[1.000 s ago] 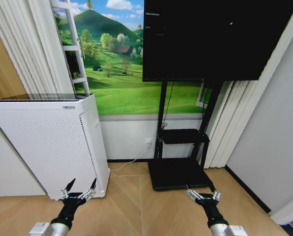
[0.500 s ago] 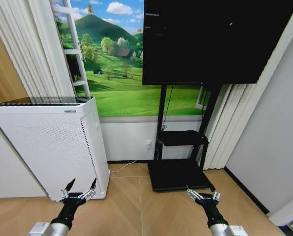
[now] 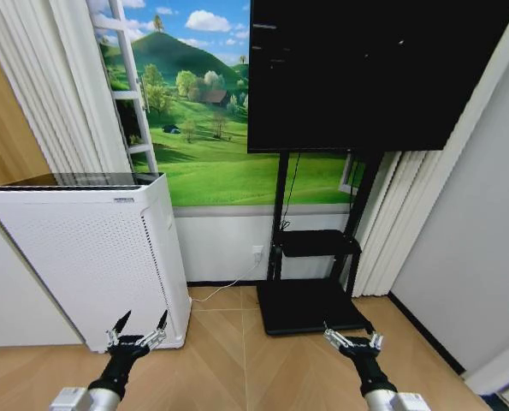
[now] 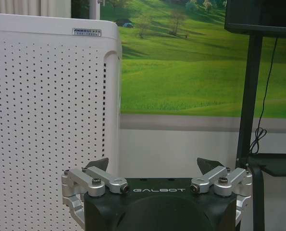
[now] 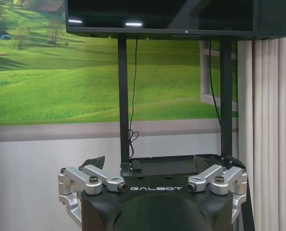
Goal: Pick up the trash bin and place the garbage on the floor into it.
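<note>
Screen [image 3: 374,68] on its black stand [image 3: 310,300] fills my view ahead, mural [image 3: 203,128] behind, white purifier [image 3: 91,257] at my left. Both arms hang low over wood floor [image 3: 237,368]: left gripper [image 3: 137,328] spread wide just before the purifier, right gripper [image 3: 350,336] spread wide near the stand's base. I cannot tell where bin or garbage lie.

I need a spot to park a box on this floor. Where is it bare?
Bare wood floor lies between the white appliance and the TV stand's base, ahead of the open left gripper and right gripper. The stand's corner is crowded.
</note>
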Robot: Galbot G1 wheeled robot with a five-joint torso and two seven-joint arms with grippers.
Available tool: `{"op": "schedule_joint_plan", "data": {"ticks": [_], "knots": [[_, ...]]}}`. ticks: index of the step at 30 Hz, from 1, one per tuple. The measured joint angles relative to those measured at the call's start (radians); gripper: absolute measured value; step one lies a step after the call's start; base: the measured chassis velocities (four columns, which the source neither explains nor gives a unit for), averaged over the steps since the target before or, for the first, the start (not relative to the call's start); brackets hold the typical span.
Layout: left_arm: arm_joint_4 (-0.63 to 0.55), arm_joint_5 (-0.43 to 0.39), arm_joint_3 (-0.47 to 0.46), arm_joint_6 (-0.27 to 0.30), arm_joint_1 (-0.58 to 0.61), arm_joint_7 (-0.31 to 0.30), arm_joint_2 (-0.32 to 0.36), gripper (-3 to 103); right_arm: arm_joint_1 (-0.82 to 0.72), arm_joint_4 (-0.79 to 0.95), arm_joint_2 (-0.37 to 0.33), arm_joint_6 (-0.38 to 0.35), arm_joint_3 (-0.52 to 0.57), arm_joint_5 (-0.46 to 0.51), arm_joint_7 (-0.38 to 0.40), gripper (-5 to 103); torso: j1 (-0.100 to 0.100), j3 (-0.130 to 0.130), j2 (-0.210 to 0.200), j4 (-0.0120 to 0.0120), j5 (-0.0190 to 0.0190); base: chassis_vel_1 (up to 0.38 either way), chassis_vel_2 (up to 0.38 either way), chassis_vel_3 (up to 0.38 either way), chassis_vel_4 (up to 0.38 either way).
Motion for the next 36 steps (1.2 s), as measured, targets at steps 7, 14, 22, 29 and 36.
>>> {"op": "schedule_joint_plan", "data": {"ticks": [7,14,22,29,36], "knots": [[0.0,0.0,0.0,0.0,0.0,0.0,0.0,100,0.0,0.0,0.0,0.0,0.0,0.0,0.0,100,0.012,0.014,0.026,0.0,0.0,0.0,0.0,0.0,0.0],[0.0,0.0,0.0,0.0,0.0,0.0,0.0,100,0.0,0.0,0.0,0.0,0.0,0.0,0.0,100,0.014,0.015,0.028,0.0001,0.0,0.0,0.0,0.0,0.0],[0.0,0.0,0.0,0.0,0.0,0.0,0.0,100,0.0,0.0,0.0,0.0,0.0,0.0,0.0,100,0.012,0.012,0.024,0.0001,-0.0001,0.065,-0.067,-0.085,0.077],[0.0,0.0,0.0,0.0,0.0,0.0,0.0,100,0.0,0.0,0.0,0.0,0.0,0.0,0.0,100,0.011,0.011,0.022,-0.0001,0.0004,0.171,-0.2,-0.217,0.22],[0.0,0.0,0.0,0.0,0.0,0.0,0.0,100,0.0,0.0,0.0,0.0,0.0,0.0,0.0,100,0.01,0.01,0.02,0.0,0.0007,0.273,-0.275,-0.278,0.277]]}}
